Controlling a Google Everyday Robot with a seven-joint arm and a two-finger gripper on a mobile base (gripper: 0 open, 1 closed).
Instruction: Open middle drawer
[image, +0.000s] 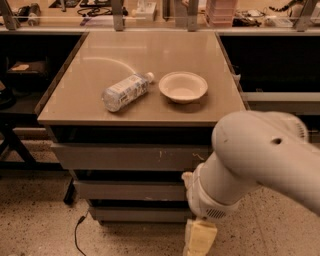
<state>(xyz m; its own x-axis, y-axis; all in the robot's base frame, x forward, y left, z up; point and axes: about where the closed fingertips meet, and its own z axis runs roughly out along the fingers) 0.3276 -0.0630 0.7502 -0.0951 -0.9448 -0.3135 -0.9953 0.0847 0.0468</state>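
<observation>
The middle drawer (130, 190) is the plain dark-grey front strip of medium height, second from the top of the cabinet, and it is shut. My gripper (199, 240) is cream-coloured and hangs low at the bottom edge of the camera view, in front of the cabinet's lower right part and below the middle drawer's front. My white arm (250, 160) hides the right ends of the drawer fronts.
The top drawer (125, 157) has pale scratch marks, and the bottom drawer (135, 214) is the shortest. A plastic bottle (125, 91) lies beside a white bowl (183, 86) on the cabinet top. A black cable (77, 232) lies on the floor at the left. Dark shelves stand at both sides.
</observation>
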